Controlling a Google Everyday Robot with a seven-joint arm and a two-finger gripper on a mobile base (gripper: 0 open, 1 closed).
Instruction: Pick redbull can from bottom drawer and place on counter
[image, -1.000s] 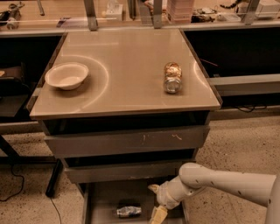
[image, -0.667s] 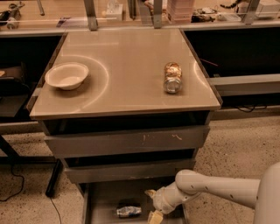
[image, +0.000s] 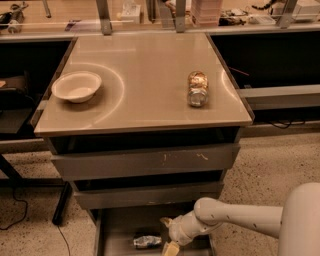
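Note:
The redbull can (image: 148, 242) lies on its side on the flat grey floor of the bottom drawer (image: 120, 225), which is pulled out below the cabinet. My gripper (image: 168, 235) hangs over the drawer just right of the can, on the end of the white arm (image: 235, 216) reaching in from the right. One yellowish finger (image: 166, 221) points up-left and another sits at the frame's lower edge. The can is not between them. The glossy beige counter (image: 145, 75) tops the cabinet.
A white bowl (image: 76, 86) sits at the counter's left and a clear jar (image: 197, 88) with golden-brown contents lies at its right. Two upper grey drawers (image: 145, 162) stand slightly open. A cluttered wooden bench (image: 160, 12) with metal posts runs behind.
The arm has swung further left and lower over the bottom drawer, bringing the gripper closer to the can. The can has not moved.

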